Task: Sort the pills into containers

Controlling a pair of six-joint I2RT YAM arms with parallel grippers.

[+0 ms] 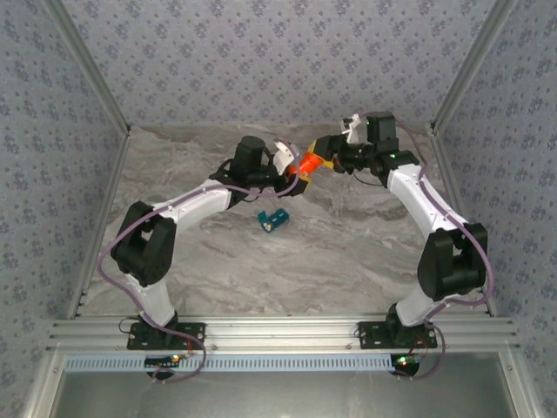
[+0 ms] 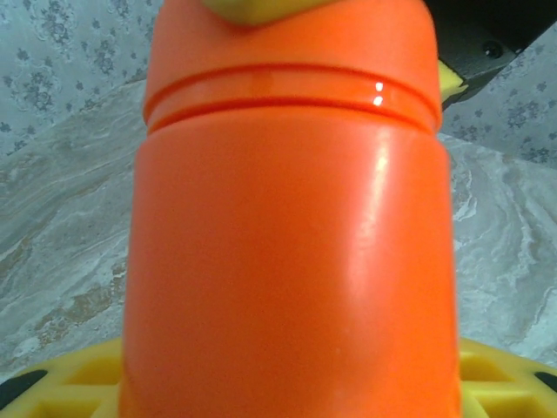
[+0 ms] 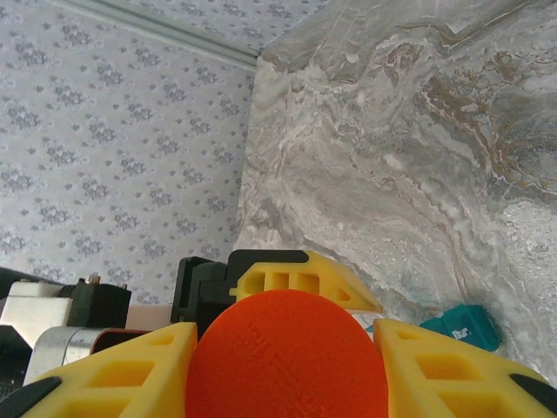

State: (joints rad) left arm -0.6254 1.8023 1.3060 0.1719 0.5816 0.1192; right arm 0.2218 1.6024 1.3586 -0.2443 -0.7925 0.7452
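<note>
- orange bottle (image 1: 306, 164), far centre, on its side; round cap (image 3: 287, 357) toward the right;
- marble table (image 1: 348, 252);
- floral walls (image 1: 261, 52) left, far, right;
- metal rail (image 1: 278, 333), near edge.

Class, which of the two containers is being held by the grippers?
The orange bottle, held between the left gripper and right gripper; the teal pill box lies alone on the table.

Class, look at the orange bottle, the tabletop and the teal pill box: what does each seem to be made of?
The orange bottle: likely smooth glossy plastic, sharp glints. The tabletop: marble-look grey veining, stone or printed laminate perhaps. The teal pill box: probably plastic; finish too small to judge.
</note>
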